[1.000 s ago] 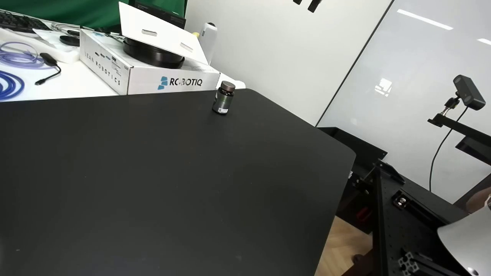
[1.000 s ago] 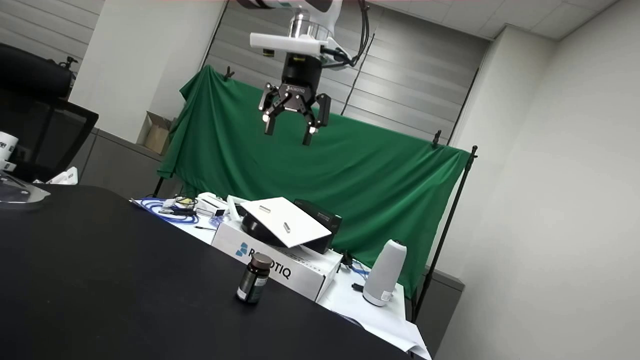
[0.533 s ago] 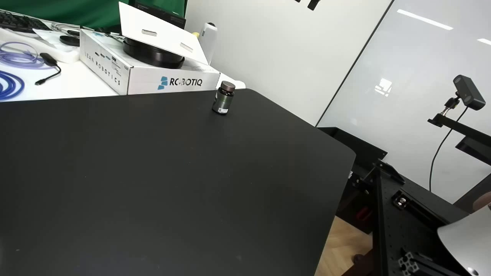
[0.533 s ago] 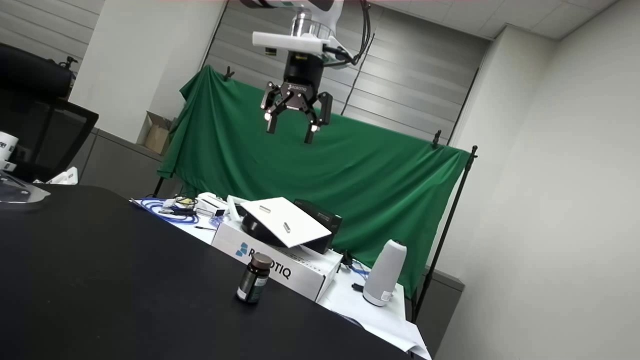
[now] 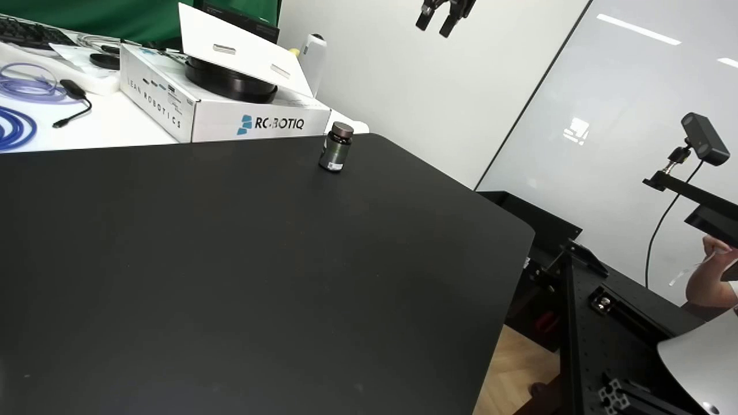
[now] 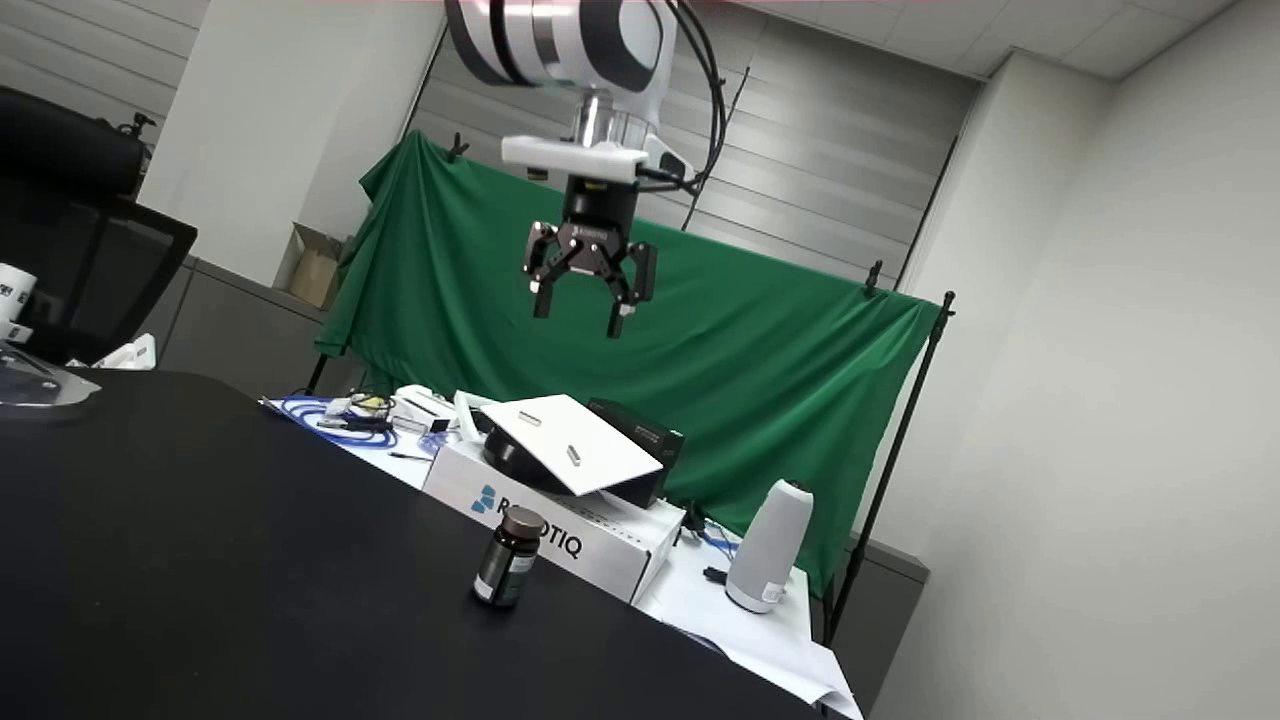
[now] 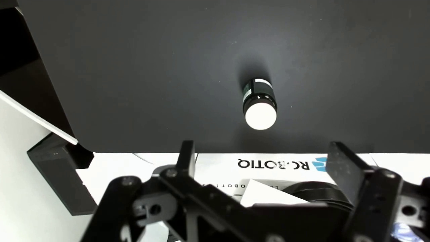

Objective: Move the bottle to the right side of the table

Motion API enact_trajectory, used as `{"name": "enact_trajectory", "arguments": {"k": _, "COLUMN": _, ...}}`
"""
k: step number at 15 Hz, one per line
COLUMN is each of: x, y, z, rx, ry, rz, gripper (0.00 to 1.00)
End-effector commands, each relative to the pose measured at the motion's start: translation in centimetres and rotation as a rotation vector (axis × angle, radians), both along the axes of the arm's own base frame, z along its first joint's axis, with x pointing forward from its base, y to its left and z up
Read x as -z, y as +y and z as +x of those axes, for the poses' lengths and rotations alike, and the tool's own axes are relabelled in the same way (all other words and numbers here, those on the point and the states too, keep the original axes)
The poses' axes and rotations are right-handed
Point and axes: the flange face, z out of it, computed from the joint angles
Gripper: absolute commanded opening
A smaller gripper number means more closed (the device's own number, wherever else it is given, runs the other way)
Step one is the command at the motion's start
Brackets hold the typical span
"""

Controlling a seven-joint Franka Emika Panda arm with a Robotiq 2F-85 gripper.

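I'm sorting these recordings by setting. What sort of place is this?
Probably a robotics lab or test room: there is a robot arm, a white box printed ROBOTIQ beyond the black table in both exterior views, and a green cloth hung up like a backdrop.

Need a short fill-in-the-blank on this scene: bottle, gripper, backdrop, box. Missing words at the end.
1. On the black table, the bottle stands ____, not tipped over.
2. The gripper up in the air is not shut but ____.
3. The cloth hanging in the background is ____ in colour.
4. The brand name on the front of the white box behind the bottle is ____.

Missing words: upright; open; green; ROBOTIQ.
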Motion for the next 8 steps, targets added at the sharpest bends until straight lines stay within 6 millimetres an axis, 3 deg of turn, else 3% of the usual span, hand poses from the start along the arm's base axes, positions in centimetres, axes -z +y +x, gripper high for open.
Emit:
{"name": "enact_trajectory", "arguments": {"k": 1, "x": 4.2, "y": -0.8, "z": 3.6, "rx": 0.017, "ry": -0.011, "rz": -0.012, "gripper": 1.00}}
{"name": "enact_trajectory", "arguments": {"k": 3, "x": 6.7, "y": -1.1, "z": 4.8, "rx": 0.008, "ry": -0.011, "rz": 0.000, "gripper": 1.00}}
{"name": "enact_trajectory", "arguments": {"k": 8, "x": 10.7, "y": -4.0, "z": 7.8, "rx": 0.036, "ry": -0.057, "rz": 0.028, "gripper": 1.00}}
